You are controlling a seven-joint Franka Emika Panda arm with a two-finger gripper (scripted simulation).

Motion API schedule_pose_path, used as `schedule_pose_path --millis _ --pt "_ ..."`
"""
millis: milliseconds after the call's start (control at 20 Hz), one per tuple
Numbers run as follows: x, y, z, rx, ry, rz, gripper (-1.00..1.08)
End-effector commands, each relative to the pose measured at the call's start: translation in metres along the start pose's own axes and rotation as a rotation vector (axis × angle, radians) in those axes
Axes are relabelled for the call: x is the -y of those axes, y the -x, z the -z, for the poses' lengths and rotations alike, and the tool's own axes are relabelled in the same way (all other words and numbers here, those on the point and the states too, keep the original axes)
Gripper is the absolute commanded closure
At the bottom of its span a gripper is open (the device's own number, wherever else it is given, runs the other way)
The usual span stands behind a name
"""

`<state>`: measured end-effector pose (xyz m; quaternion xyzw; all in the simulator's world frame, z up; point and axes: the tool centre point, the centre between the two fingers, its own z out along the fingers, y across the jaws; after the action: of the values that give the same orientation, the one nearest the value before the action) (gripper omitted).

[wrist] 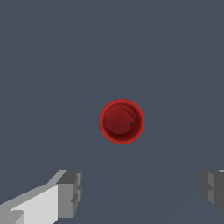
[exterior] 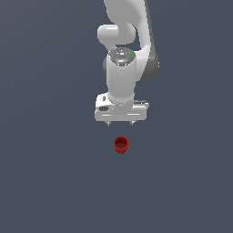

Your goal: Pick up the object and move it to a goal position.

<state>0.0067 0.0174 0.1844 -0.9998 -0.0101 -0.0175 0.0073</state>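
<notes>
Exterior view — arm: a white Franka Panda arm with grey joints hangs down from the picture's top, wrist pointing straight down.
Exterior view — gripper: the white two-fingered gripper [exterior: 121, 123] is released, its short dark fingertips spread apart and holding nothing.
Exterior view — object: a small red tapered cup with a thicker rim [exterior: 121, 144] stands upright, mouth up, on the plain dark grey floor [exterior: 45, 182], near the middle of the picture; no floor edge or corner shows.
Exterior view — relation: cup apart from the gripper, lying just below it in the picture, roughly in line with it.
Wrist view — object: the red cup [wrist: 121, 121] is seen from above, round mouth open, rim unbroken.
Wrist view — fingers: two grey pads [wrist: 70, 192] at the frame's edge, wide apart, the cup not yet between them.
Step in hand, judged: approach for grasp.
Advice: centre the cup between the pads before descending; lower straight, avoid clipping the rim; close on the ribbed wall below the rim.
Goal position: not marked in either view.
</notes>
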Motion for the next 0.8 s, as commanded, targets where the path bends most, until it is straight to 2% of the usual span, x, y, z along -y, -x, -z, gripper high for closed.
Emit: schedule_pose_path --millis 0,150,400,750 --pt "0.0 0.0 0.0 0.0 0.0 0.0 -0.92" --pt "0.007 0.0 0.0 -0.001 -0.005 0.001 -0.92" --pt "0.033 0.0 -0.001 -0.006 -0.027 0.009 -0.92" --pt "0.033 0.0 -0.001 -0.006 -0.027 0.01 -0.92"
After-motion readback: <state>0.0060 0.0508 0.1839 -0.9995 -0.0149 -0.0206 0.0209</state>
